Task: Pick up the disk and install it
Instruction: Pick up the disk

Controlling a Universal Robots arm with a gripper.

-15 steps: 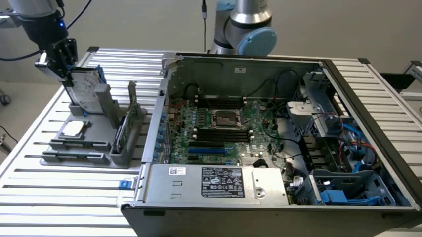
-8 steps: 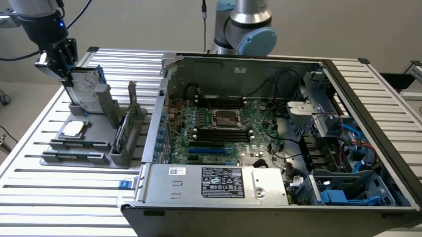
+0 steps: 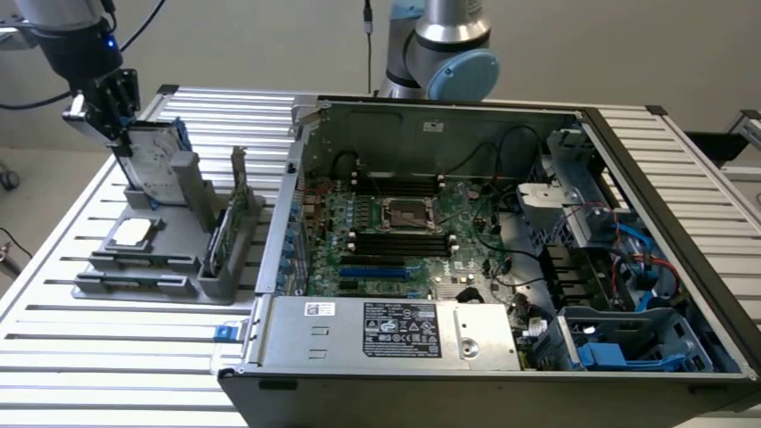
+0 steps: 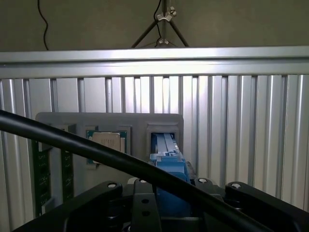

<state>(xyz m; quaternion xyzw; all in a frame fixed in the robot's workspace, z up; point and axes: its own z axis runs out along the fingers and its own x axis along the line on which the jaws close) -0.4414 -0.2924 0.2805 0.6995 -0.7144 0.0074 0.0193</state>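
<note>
One step in hand, the pick: your gripper is clamped on the disk, standing on edge in a slot of the grey parts holder, so I'd say it needs a straight lift out.

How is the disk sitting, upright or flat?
Upright: the disk stands on edge, its lower end in the grey holder, and the gripper is at its top end.

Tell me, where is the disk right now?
The disk stands upright in the far end of the grey holder at the exterior view's left, beside the open computer case. The gripper is at its top edge.
</note>
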